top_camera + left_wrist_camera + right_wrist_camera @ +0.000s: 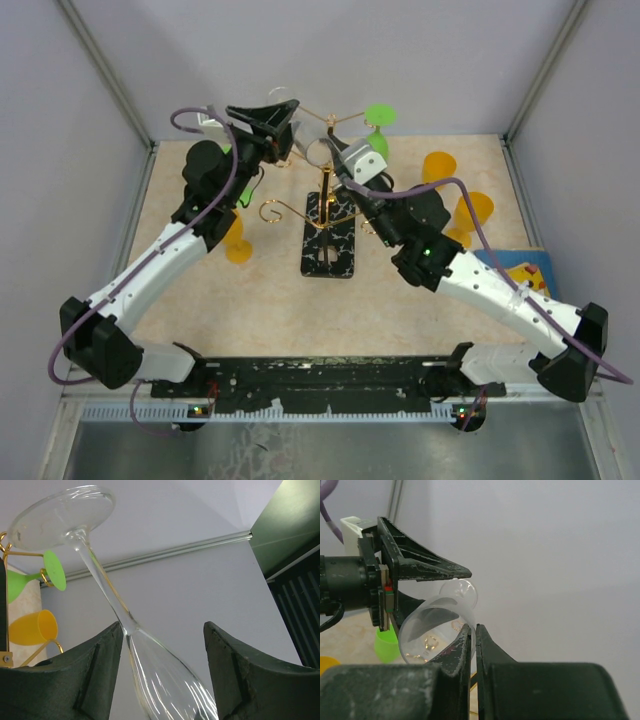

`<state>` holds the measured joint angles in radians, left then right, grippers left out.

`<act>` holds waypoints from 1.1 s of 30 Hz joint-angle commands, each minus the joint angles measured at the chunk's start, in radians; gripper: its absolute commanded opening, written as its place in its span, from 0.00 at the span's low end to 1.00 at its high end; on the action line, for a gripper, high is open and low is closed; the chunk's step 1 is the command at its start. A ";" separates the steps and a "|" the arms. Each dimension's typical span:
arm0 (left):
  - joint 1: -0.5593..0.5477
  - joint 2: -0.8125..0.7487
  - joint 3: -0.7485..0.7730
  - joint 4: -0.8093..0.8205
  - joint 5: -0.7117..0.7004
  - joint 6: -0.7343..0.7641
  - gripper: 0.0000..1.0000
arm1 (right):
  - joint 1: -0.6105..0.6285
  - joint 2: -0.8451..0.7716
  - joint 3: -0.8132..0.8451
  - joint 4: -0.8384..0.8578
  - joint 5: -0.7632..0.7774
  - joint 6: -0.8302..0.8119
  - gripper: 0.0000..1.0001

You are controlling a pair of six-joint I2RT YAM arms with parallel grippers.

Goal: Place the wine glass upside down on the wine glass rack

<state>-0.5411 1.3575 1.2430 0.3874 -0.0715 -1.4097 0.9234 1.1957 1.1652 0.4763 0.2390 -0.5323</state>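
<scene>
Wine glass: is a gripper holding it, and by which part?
The right gripper holds the wine glass by its bowl, stem and foot sticking out past the fingers. The left gripper is still open around it.

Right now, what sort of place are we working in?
Likely an enclosed robot test cell, not a bar: bare grey walls, metal frame rails, and a beige tabletop holding a gold wine glass rack.
</scene>
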 commanded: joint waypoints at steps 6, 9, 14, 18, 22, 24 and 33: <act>0.011 -0.015 -0.039 0.089 -0.031 0.007 0.68 | 0.057 -0.051 -0.020 0.078 0.054 -0.067 0.00; 0.013 -0.011 -0.041 0.104 -0.023 0.010 0.61 | 0.067 -0.043 -0.019 0.078 0.059 -0.078 0.00; 0.016 -0.004 -0.053 0.135 -0.015 0.012 0.43 | 0.077 -0.034 -0.018 0.077 0.075 -0.092 0.00; 0.019 0.004 -0.052 0.140 -0.003 0.016 0.31 | 0.078 -0.036 -0.020 0.077 0.083 -0.093 0.00; 0.022 0.008 -0.040 0.145 0.007 0.054 0.21 | 0.078 -0.037 -0.022 0.072 0.087 -0.095 0.00; 0.024 0.008 -0.026 0.148 0.012 0.099 0.18 | 0.078 -0.039 -0.024 0.070 0.092 -0.097 0.00; 0.087 -0.003 -0.021 0.193 0.054 0.271 0.07 | 0.079 -0.060 -0.046 0.045 0.143 -0.107 0.30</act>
<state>-0.5003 1.3579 1.2018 0.5262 -0.0727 -1.2762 0.9863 1.1793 1.1183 0.4595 0.3511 -0.6285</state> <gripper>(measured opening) 0.287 0.253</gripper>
